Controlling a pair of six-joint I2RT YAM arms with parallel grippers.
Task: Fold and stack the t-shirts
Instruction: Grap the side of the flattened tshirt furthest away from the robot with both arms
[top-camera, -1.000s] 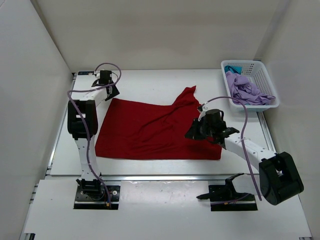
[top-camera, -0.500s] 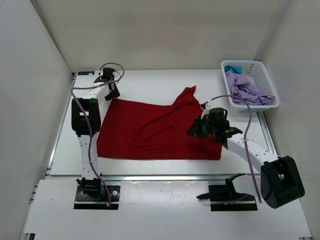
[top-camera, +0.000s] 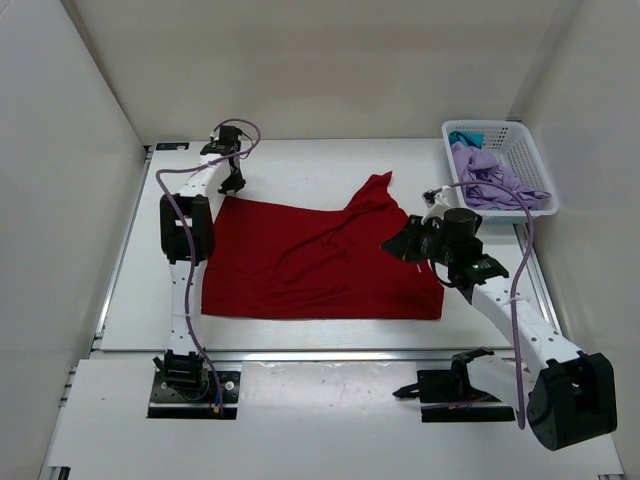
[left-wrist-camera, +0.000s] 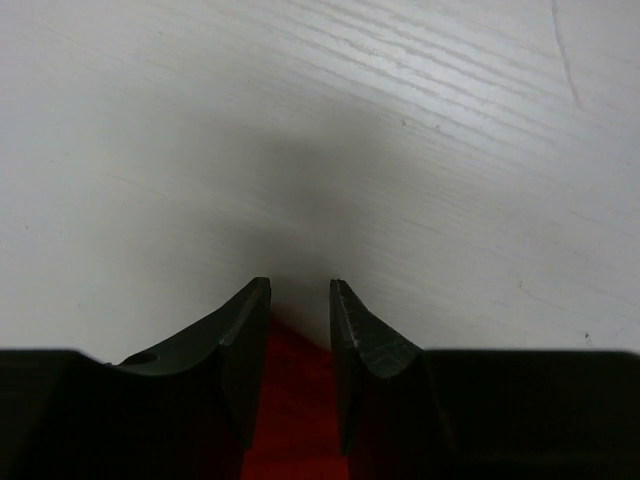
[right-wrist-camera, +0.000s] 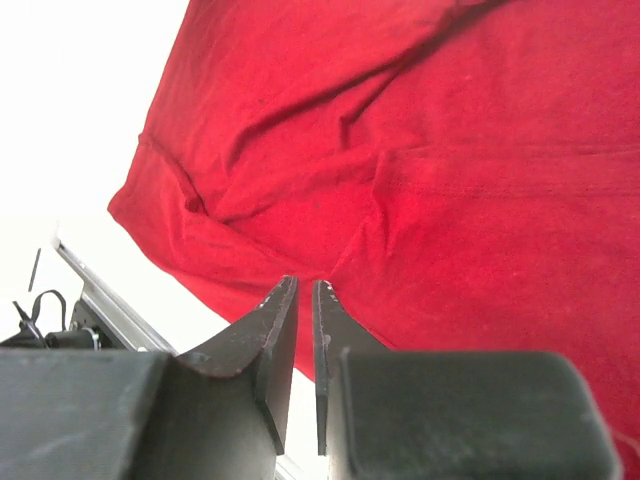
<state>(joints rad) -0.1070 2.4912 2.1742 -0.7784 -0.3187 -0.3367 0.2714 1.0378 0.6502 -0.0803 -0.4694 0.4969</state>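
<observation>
Corners matter next. The red shirt lies spread on the table, its long axis left to right, with the sleeves and probably the neck toward the right. The left arm reaches the far-left corner, and its jaws are parted around that corner. The right arm hovers over the right edge, its jaws a slit apart and gripping nothing.

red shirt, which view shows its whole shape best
Top external: the whole red shirt lies spread out there. The right wrist view shows only a wrinkled stretch of it; the left wrist view shows just a red sliver at the left gripper.
</observation>
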